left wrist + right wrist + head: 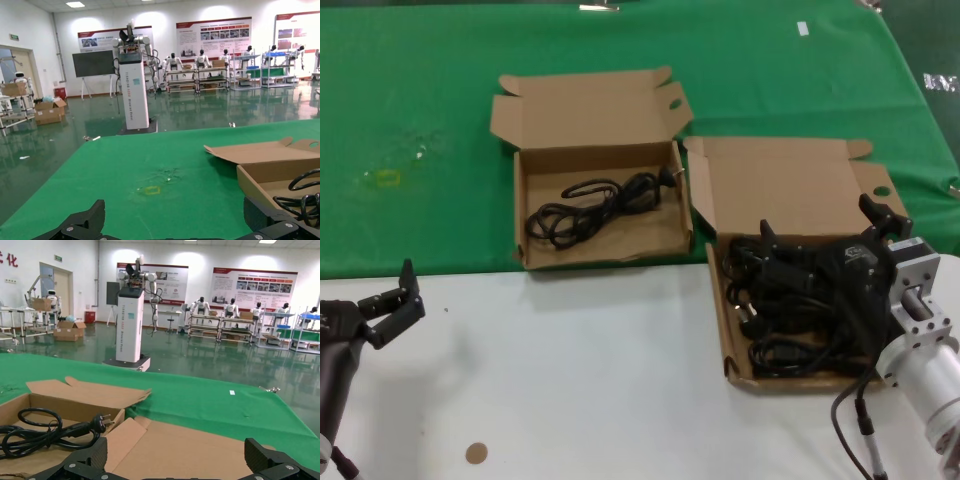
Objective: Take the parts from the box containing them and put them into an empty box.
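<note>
While the right gripper [830, 240] hangs low over the full box [790, 190], its jaws stand spread apart with nothing between them, poised just above the heap of black cables [800, 300]. That box sits at the right, straddling the line where the green cloth [420, 100] meets the white desk [570, 380], lid thrown back. Those cables look like power cords with moulded plugs: light, floppy, tangled in loops, so I reckon one pull may drag a neighbour along. Best hold, to my eye, is a bundled loop or the stiff plug body, not a single loose strand that would slide through.

Over on the left, the other box [600, 200] lies close by on the green cloth, lid open too, and one coiled cord [595, 205] already rests inside it, plug toward the far right corner.

The left gripper [390, 300] waits down by the near left edge of the desk, jaws parted and empty, taking no part for now.
</note>
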Available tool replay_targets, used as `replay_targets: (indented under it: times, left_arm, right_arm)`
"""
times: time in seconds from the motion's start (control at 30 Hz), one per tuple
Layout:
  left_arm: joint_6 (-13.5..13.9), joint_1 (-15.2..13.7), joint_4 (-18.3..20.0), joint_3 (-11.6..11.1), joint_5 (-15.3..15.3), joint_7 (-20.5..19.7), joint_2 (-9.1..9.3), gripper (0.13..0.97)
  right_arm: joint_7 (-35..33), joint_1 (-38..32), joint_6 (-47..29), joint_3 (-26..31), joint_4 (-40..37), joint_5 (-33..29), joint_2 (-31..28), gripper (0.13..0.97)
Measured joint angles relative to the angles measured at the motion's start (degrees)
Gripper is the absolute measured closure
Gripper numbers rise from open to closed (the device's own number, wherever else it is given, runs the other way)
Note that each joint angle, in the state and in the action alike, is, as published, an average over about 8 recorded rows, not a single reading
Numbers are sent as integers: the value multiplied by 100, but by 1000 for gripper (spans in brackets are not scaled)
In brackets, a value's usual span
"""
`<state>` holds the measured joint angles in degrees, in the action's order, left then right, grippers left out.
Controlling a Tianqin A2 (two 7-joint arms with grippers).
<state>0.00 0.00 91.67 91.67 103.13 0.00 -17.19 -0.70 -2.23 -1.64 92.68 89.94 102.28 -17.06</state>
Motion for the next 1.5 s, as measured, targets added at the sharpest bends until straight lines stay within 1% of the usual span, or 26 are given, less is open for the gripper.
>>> replay_targets:
  times: [1.5]
  left_arm:
    - [0, 0, 0, 0, 0, 0, 0, 132]
  right_arm:
    - [0, 0, 0, 0, 0, 0, 0, 129]
